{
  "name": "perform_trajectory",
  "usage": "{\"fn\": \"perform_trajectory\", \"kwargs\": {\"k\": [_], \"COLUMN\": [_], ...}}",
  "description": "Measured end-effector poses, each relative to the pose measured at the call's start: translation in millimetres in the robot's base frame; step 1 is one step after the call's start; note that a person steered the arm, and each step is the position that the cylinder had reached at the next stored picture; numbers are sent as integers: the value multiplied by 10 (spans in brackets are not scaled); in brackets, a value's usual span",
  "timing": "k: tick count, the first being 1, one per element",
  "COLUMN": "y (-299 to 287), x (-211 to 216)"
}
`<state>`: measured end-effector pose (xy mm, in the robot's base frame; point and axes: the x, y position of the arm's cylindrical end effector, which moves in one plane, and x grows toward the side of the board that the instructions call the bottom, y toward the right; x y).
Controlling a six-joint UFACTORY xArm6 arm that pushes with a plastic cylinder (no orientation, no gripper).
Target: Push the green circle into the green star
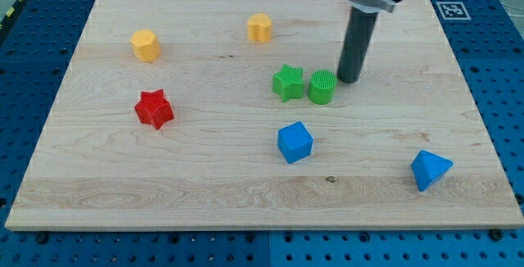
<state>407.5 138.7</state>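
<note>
**Nearly done: green circle at the green star's side**

One short push left at most, by my read. The green circle (322, 88) sits immediately to the view's right of the green star (287, 83), roughly mid-board. From this angle they look touching or a hair apart; I can't tell which. If contact counts as "into", the task may already be met. If a firm press is wanted, a small nudge toward the view's left remains.

My tip (348, 79) is just beside the green circle, on its upper-right flank, on the side away from the star. Whether it touches the circle is not clear; any gap is very thin. The rod stands about upright, coming down from the view's top.

Claw state: there is none. The arm ends in a plain rod, so nothing opens, closes or grips; it only pushes.

Geometry note: the tip sits slightly above the circle-to-star line, so a push from here would likely go left and a bit down in the view. Risk is the circle glancing off the star's points rather than seating.

Other blocks are well apart from the pair: blue cube (295, 142) below, red star (154, 108) at left, two yellow blocks (145, 45) (259, 27) toward the top, blue triangular block (430, 169) at lower right. All on the wooden board (98, 185).
</note>
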Motion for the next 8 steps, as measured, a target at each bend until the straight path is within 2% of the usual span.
{"fn": "perform_trajectory", "kwargs": {"k": [1,2,5,8], "y": [288,112,-117,-308], "x": [212,478,469,276]}}
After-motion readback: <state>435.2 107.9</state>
